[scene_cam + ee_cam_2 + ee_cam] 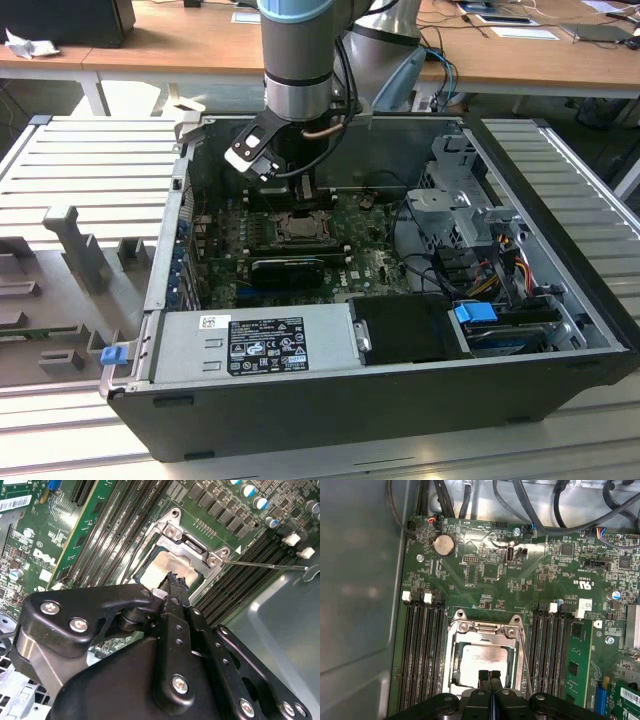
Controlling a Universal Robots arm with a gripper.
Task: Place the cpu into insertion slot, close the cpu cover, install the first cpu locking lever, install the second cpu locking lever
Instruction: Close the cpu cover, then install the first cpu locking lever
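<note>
Since the cpu lies under the lowered cpu cover, the gripper, fingers pinched together and empty, likely faces lever 1: press, hook.

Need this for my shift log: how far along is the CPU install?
Done: the pale silver square cpu sits in the dark-framed socket, with the silver-grey metal cover frame apparently down over it. In hand: nothing; the black hand is shut, its tips above the chip. Left: a thin silver lever rod sticks out sideways, seemingly unlatched.
</note>
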